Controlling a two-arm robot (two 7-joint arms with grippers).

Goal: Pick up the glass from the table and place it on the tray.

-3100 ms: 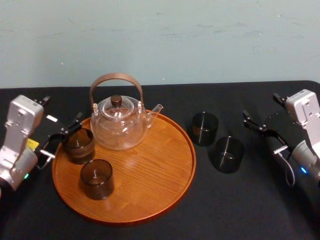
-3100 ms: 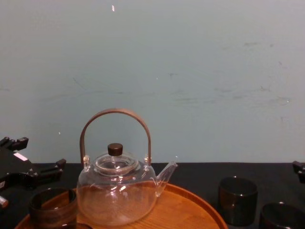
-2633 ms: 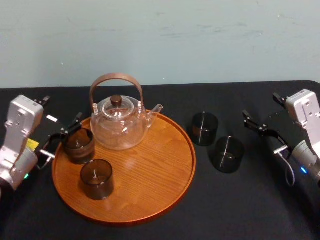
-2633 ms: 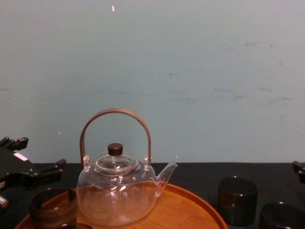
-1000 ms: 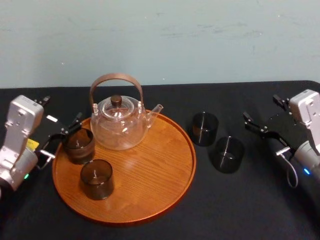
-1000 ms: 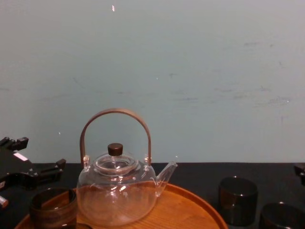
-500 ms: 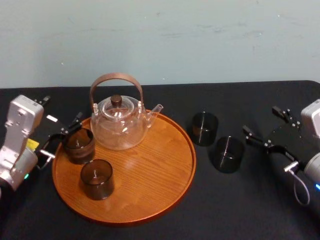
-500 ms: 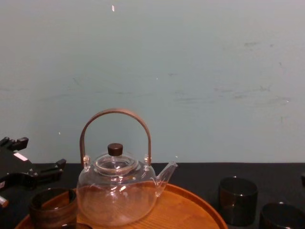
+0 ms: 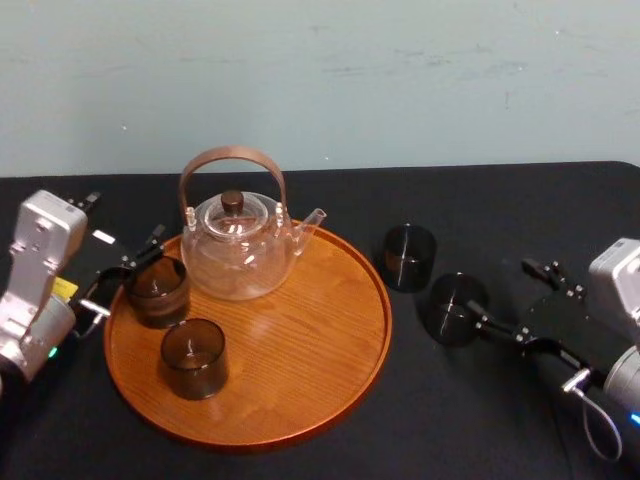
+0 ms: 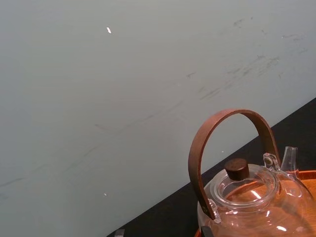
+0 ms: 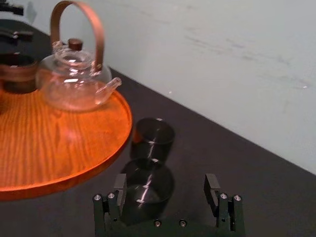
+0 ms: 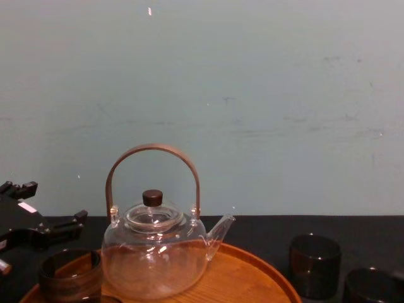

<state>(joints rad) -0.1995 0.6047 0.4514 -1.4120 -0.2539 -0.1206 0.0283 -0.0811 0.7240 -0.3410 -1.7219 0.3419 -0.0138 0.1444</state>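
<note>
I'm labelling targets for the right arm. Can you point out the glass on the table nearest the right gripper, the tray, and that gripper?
glass [image 9: 455, 310]: head view, middle of its dark body.
tray [image 9: 300, 350]: head view, bare wooden floor.
right gripper [image 11: 166, 183]: right wrist view, midway between its open fingertips.

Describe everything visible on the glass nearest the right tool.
Short, dark smoked see-through glass: a straight-walled cylinder with an open top, looks empty, a bright glint streak across it. It stands upright on the black table, right of the tray and apart from it, nearer the robot than a matching glass. The open right tool is close beside it; contact can't be told.
</note>
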